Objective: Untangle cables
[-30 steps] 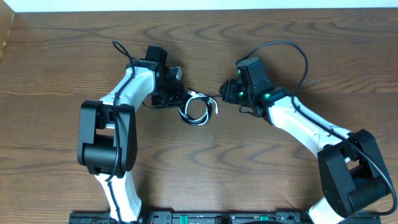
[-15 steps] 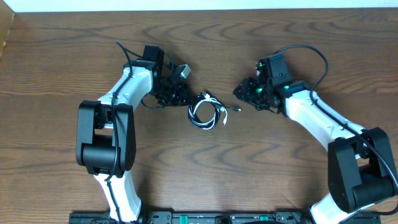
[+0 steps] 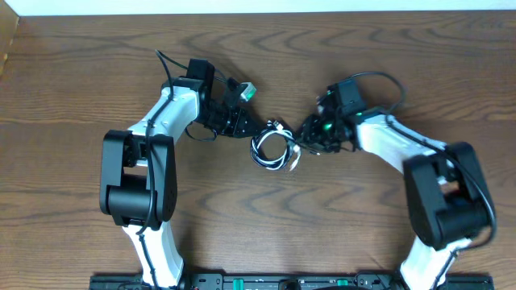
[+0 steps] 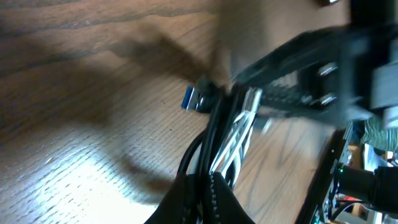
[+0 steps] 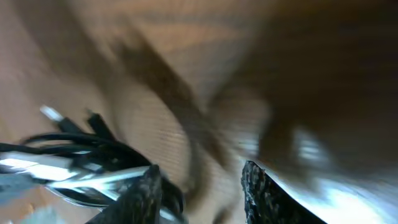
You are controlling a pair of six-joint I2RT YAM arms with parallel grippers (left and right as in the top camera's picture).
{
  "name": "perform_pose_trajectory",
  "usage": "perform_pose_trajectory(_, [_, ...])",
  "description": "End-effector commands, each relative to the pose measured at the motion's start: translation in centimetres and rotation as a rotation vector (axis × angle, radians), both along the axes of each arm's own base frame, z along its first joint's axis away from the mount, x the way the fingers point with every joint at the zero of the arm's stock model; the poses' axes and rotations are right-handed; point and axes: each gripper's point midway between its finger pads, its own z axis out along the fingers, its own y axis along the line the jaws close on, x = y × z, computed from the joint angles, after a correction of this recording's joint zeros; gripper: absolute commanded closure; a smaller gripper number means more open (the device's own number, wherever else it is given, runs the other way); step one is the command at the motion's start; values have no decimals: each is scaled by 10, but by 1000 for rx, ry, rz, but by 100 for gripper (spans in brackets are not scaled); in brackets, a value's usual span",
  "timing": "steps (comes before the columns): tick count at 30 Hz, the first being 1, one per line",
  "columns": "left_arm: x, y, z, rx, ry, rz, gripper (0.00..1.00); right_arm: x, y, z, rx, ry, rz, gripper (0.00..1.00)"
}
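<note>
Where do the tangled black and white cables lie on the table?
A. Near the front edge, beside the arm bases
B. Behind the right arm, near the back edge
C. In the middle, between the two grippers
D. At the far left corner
C: the overhead view shows the coiled cables in the middle, with the left gripper on one side and the right gripper on the other.

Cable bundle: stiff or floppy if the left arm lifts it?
Probably floppy: the cables lie in thin loose loops, so they'd likely sag from the left gripper pinching them. Likely light, sliding easily on the smooth table. The blue plug could snag strands.
</note>
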Motion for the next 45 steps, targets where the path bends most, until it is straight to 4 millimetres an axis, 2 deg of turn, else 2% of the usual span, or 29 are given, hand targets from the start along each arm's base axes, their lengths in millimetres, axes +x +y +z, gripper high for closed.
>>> perform_pose_trajectory(1, [-2,-3,3,-28,-22,-28,93,-23,25,-5,144,64,129,64])
perform_pose_trajectory(5, [-1,1,-1,3,-26,-25,92,-20,18,-6,168,59,141,67])
perform_pose_trajectory(13, [0,2,-2,17,-28,-21,92,-15,9,8,269,32,171,70])
perform_pose_trajectory(19, [5,1,-2,15,-3,24,92,-19,16,6,249,-1,220,61])
perform_pose_trajectory(20, [5,1,-2,16,-2,25,87,-18,17,4,237,-7,220,60])
perform_pose_trajectory(21, [5,1,-2,19,-3,25,69,-18,17,3,226,-10,220,60])
perform_pose_trajectory(22, [5,3,-4,34,-5,28,61,-17,16,1,214,-13,218,60])
perform_pose_trajectory(23, [6,7,-8,66,-4,38,50,-17,16,0,202,-15,215,60])
perform_pose_trajectory(24, [8,12,-13,110,10,65,48,-17,15,-1,194,-16,213,60])
perform_pose_trajectory(29, [16,60,-44,436,124,326,47,-14,12,-5,161,-23,203,59])
perform_pose_trajectory(31, [10,67,-47,482,157,353,48,-14,12,-6,155,-24,201,58])
perform_pose_trajectory(40, [3,63,-45,459,201,350,60,-11,8,-9,129,-30,190,55])
perform_pose_trajectory(43, [5,53,-41,400,203,340,62,-8,7,-5,140,-41,186,72])
perform_pose_trajectory(44, [5,53,-41,395,197,336,62,-6,8,-1,153,-52,187,74])
perform_pose_trajectory(45, [6,53,-41,396,185,326,62,-1,11,12,184,-89,193,75])
